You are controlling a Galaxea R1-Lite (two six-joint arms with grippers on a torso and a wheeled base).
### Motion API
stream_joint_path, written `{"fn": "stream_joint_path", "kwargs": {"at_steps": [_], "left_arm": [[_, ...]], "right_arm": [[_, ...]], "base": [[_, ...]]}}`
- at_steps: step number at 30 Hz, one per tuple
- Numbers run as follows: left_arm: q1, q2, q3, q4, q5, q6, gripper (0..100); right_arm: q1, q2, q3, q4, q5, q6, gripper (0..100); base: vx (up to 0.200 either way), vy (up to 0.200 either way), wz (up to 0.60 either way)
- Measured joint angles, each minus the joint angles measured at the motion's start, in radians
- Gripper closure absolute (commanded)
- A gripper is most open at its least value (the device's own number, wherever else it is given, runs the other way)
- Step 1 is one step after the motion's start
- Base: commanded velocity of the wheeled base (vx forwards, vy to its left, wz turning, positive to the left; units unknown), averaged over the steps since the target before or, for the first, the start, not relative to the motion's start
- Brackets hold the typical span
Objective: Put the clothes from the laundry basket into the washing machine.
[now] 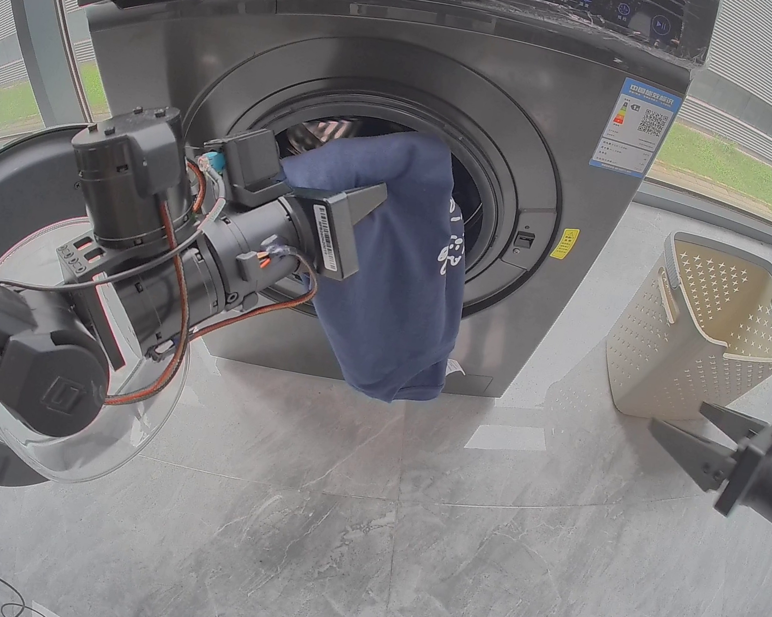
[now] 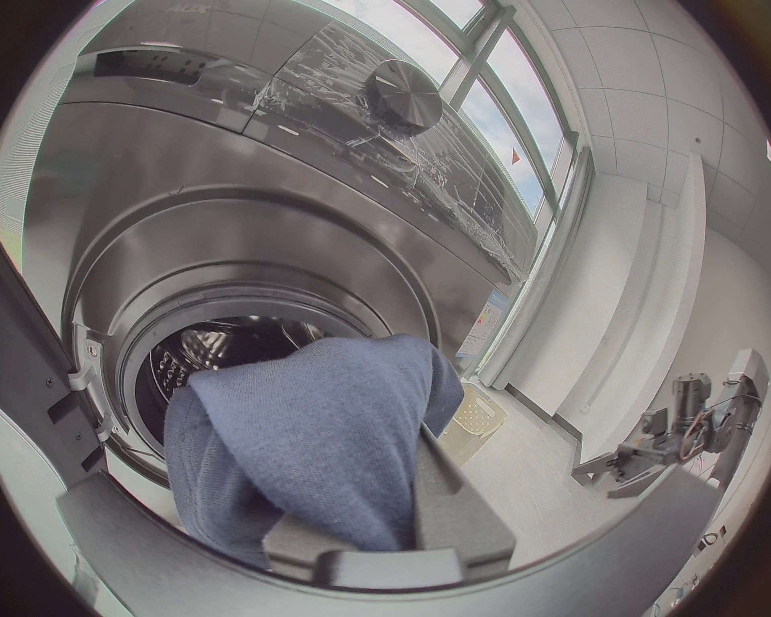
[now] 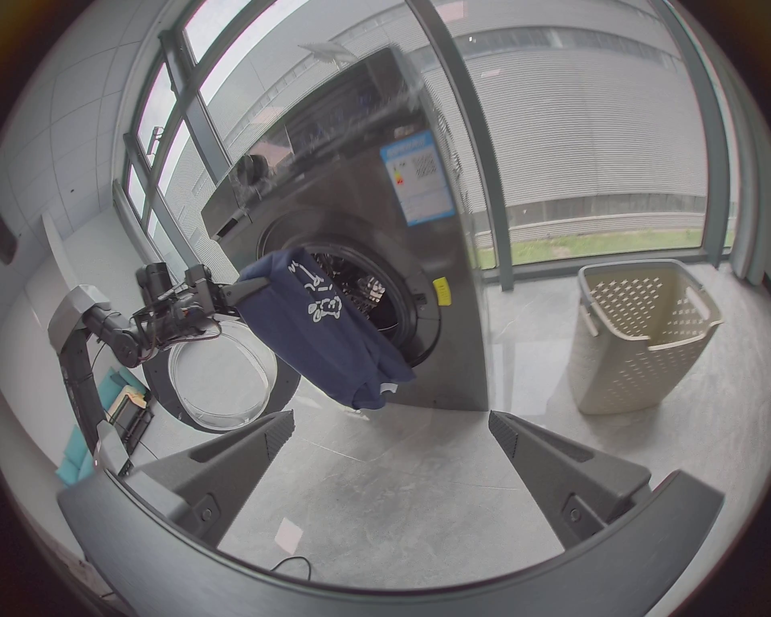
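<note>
A navy blue garment (image 1: 401,269) with white print hangs from my left gripper in front of the washing machine's (image 1: 561,140) drum opening (image 1: 475,213), its top still outside the rim and its bottom dangling below the porthole. My left gripper (image 1: 322,190) is shut on the garment's upper part at the opening; in the left wrist view the cloth (image 2: 321,450) bulges between the fingers (image 2: 458,498) in front of the drum (image 2: 201,345). The cream laundry basket (image 1: 703,340) stands on the floor right of the machine, its visible inside bare. My right gripper (image 1: 686,430) hovers open near the basket, holding nothing (image 3: 385,434).
The machine's round door (image 1: 133,421) is swung open to the left, under my left arm. Grey marble floor lies open in front of the machine. Windows surround the corner behind it. The right wrist view also shows the garment (image 3: 321,329) and basket (image 3: 642,329).
</note>
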Motion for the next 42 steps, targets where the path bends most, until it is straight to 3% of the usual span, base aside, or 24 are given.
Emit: {"fn": "stream_joint_path", "kwargs": {"at_steps": [7,15,20,27,42], "left_arm": [[-0.006,0.006,-0.021,-0.009,0.006,-0.002,100],[-0.013,0.006,-0.031,-0.01,0.01,-0.003,100],[-0.015,0.009,-0.032,-0.019,0.01,-0.003,100],[-0.015,0.011,-0.032,-0.022,0.011,-0.003,100],[-0.014,0.008,-0.031,-0.025,0.011,-0.003,100]], "right_arm": [[0.086,0.304,-0.165,-0.08,-0.001,0.053,0],[0.155,0.479,-0.281,-0.099,-0.013,0.072,0],[0.189,0.546,-0.317,-0.119,-0.038,0.073,0],[0.219,0.645,-0.34,-0.241,-0.061,0.069,0],[0.246,0.807,-0.443,-0.265,-0.064,0.071,0]], "base": [[0.0,0.0,0.0],[0.0,0.0,0.0],[0.0,0.0,0.0],[0.0,0.0,0.0],[0.0,0.0,0.0]]}}
